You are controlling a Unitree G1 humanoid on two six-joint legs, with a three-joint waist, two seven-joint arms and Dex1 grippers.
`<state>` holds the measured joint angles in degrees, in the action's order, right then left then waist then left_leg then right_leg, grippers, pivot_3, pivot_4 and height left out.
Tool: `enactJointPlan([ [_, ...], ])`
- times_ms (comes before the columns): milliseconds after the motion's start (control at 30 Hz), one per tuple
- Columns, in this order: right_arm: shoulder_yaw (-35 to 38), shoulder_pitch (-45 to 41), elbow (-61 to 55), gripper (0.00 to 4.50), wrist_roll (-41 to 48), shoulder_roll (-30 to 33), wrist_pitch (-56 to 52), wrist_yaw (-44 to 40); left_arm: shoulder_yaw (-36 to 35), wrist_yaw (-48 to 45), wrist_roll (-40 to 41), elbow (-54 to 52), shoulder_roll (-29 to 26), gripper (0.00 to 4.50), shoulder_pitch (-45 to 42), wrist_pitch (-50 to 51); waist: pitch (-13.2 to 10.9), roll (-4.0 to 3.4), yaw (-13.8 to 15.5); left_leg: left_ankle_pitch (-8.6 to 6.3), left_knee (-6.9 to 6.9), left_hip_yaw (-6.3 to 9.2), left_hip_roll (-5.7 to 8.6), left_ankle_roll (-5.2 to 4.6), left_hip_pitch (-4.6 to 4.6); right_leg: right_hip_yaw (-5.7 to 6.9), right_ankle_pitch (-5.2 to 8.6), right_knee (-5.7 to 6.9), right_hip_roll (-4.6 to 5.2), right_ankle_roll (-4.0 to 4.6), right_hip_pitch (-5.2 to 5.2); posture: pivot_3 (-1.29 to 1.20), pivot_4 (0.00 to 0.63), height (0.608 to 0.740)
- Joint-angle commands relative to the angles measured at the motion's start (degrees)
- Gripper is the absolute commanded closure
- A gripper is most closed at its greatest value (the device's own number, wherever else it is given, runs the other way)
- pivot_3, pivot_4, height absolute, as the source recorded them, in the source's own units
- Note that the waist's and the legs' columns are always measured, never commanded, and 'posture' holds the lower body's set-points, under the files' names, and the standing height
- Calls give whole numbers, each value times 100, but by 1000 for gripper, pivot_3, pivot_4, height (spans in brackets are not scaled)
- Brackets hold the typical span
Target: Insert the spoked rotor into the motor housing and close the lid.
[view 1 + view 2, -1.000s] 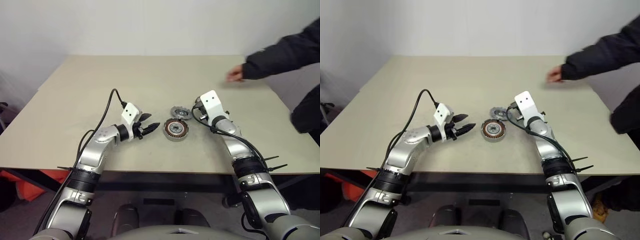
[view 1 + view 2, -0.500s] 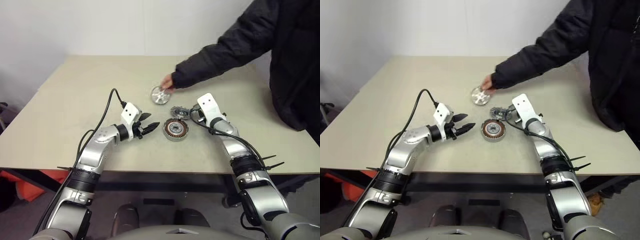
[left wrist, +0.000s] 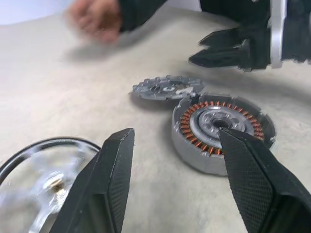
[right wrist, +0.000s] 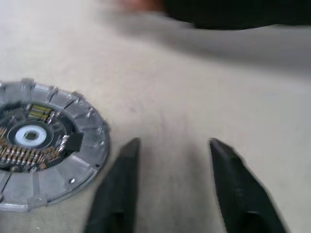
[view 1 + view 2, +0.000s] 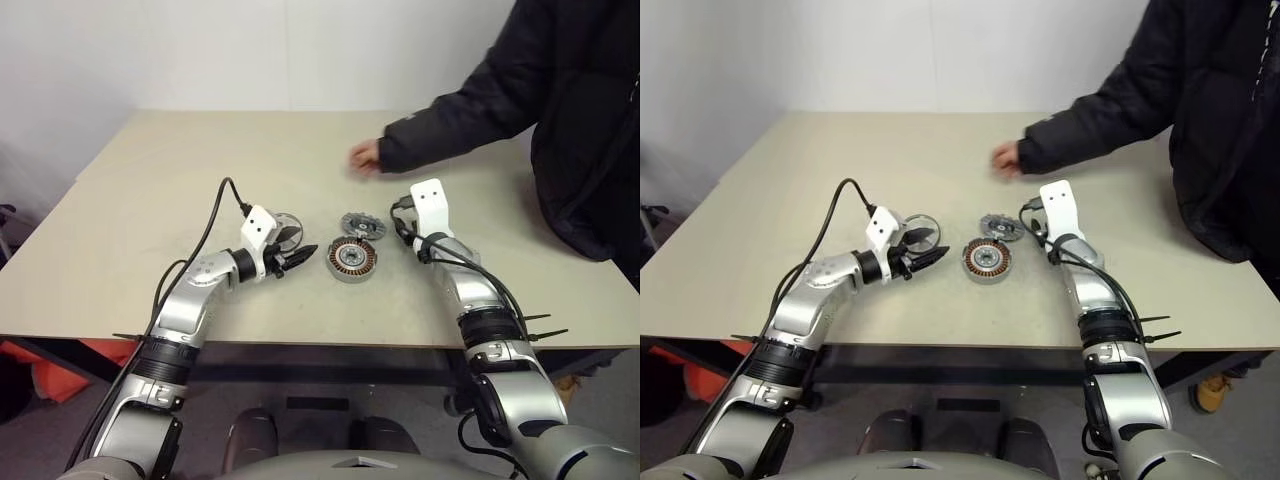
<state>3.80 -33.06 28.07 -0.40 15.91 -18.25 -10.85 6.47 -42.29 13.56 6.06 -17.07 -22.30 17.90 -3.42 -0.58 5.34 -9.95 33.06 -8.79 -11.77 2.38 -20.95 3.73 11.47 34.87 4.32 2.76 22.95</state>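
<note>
change: spoked rotor (image 3: 39,170) now lies just beside left gripper (image 3: 175,160), person's hand (image 5: 365,156) pulling back | housing (image 5: 352,259) open, lid (image 5: 361,224) behind it | both grippers' jaws apart, empty; right gripper (image 4: 172,160) just widened | next: pick rotor

My two silver-grey arms, black-fingered at the tips

I see the left gripper (image 5: 297,251) and right gripper (image 3: 214,48) with textured black fingers, white wrist blocks, black cables looping to the forearms, and black collars; the person's black padded sleeve (image 5: 450,110) fills the upper right.
</note>
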Motion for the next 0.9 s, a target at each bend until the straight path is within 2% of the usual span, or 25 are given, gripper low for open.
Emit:
enactJointPlan([
  [33,563,-133,-555,1050,601,-85,-282,31,-182,-17,71,-57,-86,1583,-127,-109,0,0,1,0,0,0,0,0,0,0,0,0,0,0,0,0,0,740],
  [167,859,58,-1135,1050,1120,13,-736,-328,-306,-21,131,23,-157,1583,-148,-98,0,0,5,0,0,0,0,0,0,0,0,0,0,0,0,0,0,740],
  [400,818,908,-2585,1050,2165,676,-1602,-1941,-571,10,300,220,-149,1583,-216,21,0,-1,37,-4,0,0,1,-7,-2,0,0,-5,1,0,-4,0,0,740],
  [533,804,1096,-2761,1050,2298,973,-1722,-2265,-664,-2,411,371,-126,1583,-302,135,0,-1,38,-3,0,0,-1,-5,4,1,4,-4,1,-7,-5,0,0,740],
  [600,715,1210,-2919,1050,2389,1126,-1779,-2547,-719,11,456,505,-165,1583,-377,213,0,0,34,-1,0,0,-1,-3,8,1,22,-3,0,-38,-6,0,0,740],
  [767,58,1674,-3385,1050,2209,1519,-1566,-3246,-783,-31,450,839,-268,1583,-517,256,1,-1,37,-2,0,1,-2,-4,6,2,23,-6,0,-39,-8,0,0,740],
  [900,-303,1830,-3509,1050,2081,1591,-1390,-3447,-828,5,468,929,-285,1583,-543,274,0,-1,50,-3,0,1,0,-6,3,2,23,-8,2,-38,-8,0,0,740],
])
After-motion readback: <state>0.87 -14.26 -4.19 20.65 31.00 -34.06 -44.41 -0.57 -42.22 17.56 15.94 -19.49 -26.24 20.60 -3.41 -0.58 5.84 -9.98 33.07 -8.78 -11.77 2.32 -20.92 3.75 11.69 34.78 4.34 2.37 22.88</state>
